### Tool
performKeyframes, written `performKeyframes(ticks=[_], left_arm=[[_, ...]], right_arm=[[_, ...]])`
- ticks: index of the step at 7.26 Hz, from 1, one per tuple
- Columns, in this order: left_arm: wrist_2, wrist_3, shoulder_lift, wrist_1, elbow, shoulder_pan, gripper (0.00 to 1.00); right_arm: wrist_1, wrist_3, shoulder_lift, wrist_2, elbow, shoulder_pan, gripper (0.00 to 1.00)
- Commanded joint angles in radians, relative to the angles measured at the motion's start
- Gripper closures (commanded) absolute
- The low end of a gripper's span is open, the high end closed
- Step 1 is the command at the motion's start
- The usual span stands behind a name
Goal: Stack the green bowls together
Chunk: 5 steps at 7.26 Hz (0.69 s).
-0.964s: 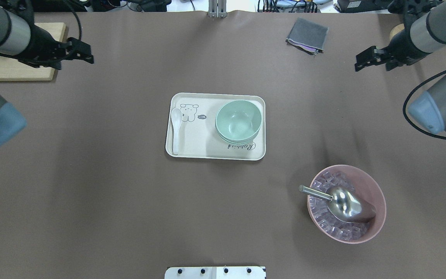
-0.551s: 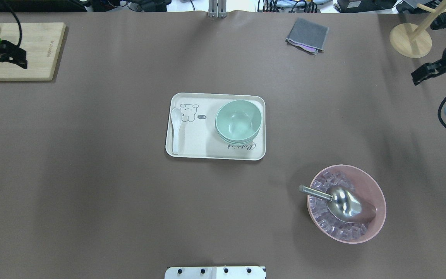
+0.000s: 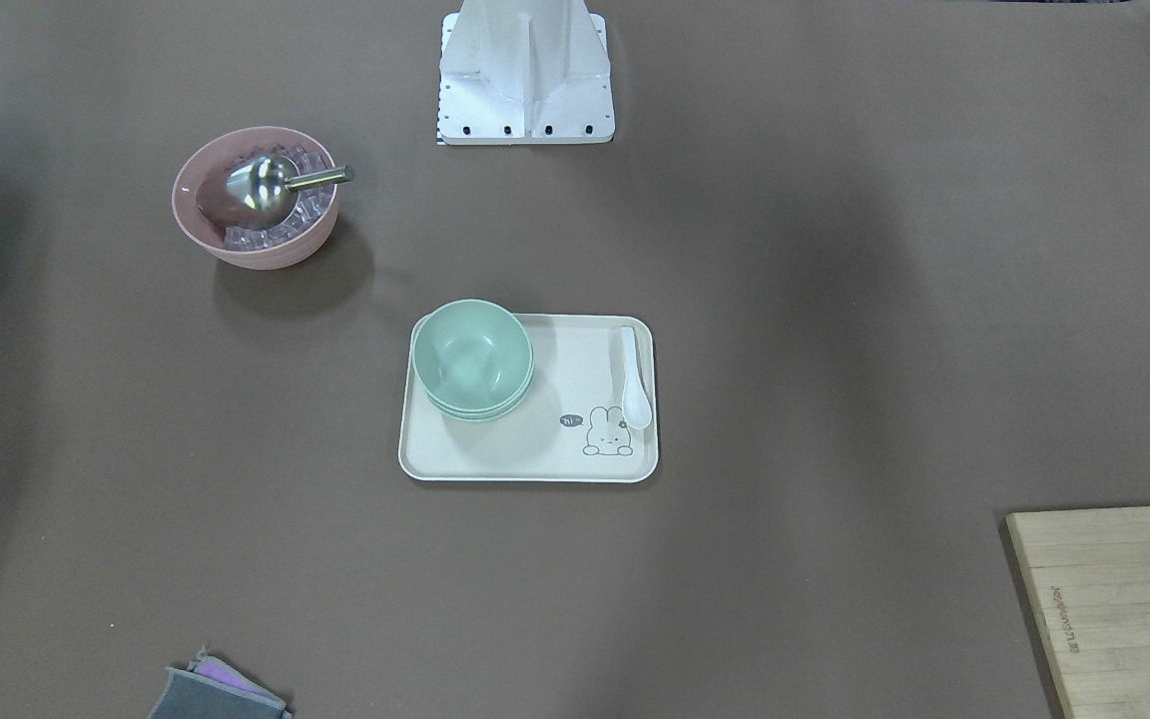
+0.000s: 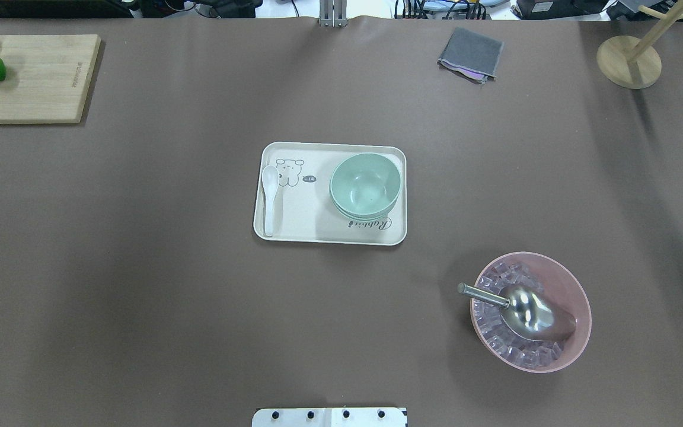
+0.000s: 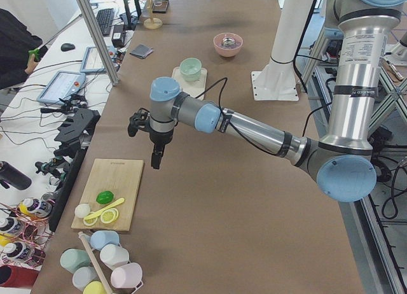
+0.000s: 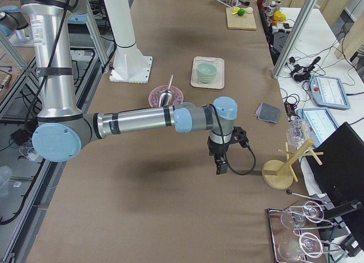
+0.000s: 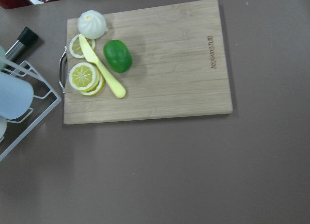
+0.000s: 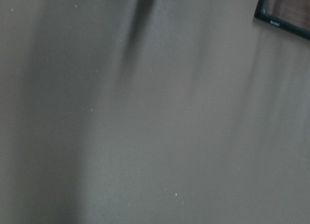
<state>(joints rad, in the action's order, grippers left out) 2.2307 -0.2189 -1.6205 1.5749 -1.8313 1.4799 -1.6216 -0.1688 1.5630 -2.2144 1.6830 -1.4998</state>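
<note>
The pale mint-green bowls (image 4: 365, 185) sit nested in one stack on the right part of the cream tray (image 4: 300, 222); the stack also shows in the front-facing view (image 3: 472, 357). Neither gripper shows in the overhead or front-facing views. My left gripper (image 5: 156, 159) hangs over the table near the cutting board, far from the bowls. My right gripper (image 6: 219, 167) hangs near the wooden stand, also far from them. I cannot tell whether either is open or shut.
A white spoon (image 4: 269, 196) lies on the tray's left side. A pink bowl (image 4: 578, 308) with ice and a metal scoop stands front right. A cutting board (image 4: 39, 77) with fruit lies far left, a grey cloth (image 4: 470, 53) and wooden stand (image 4: 629, 62) far right.
Both arms have swung outward and left the overhead view, the left to the left, the right to the right. The stacked bowls and tray have not moved.
</note>
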Motion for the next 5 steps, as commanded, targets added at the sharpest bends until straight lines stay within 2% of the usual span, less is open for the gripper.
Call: performKeyframes(ticks=[1,3,4,5], left_arm=[[0.064,0.046,0.074,0.005,0.033,0.045,0.02],[0.061,0.053,0.090,0.036,0.061,0.100,0.02],[0.055,0.053,0.076,0.037,0.142,0.156,0.02],[0.061,0.055,0.067,0.049,0.176,0.205,0.02]], right_arm=[[-0.003,-0.072,0.131,-0.134,0.000,-0.120,0.00],[-0.006,-0.058,0.172,-0.171,0.009,-0.128,0.00],[-0.006,-0.057,0.163,-0.169,0.011,-0.128,0.00],[-0.006,-0.051,0.146,-0.166,0.008,-0.128,0.00]])
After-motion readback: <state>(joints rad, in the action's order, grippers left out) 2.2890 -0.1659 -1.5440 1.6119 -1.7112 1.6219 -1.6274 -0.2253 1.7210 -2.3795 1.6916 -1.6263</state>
